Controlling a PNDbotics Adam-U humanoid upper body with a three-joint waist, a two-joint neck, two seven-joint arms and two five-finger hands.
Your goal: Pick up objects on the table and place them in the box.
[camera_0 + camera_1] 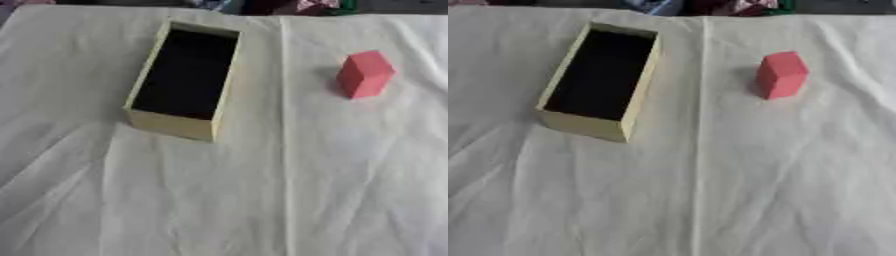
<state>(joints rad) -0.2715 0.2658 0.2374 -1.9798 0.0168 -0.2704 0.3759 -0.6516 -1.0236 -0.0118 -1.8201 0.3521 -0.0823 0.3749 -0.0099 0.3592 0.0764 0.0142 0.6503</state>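
A pink-red block [364,74] stands upright on the white cloth at the right of the table. To its left lies a long pale yellow box [172,124] with a dark inside, open at the top and with nothing visible in it. The box is set slightly askew, its near end toward me. A wide gap of cloth separates block and box. Neither of my hands shows in either eye view.
The white cloth [262,190] is creased, with a straight fold line running front to back between box and block. Colourful items [710,6] lie along the far edge beyond the table.
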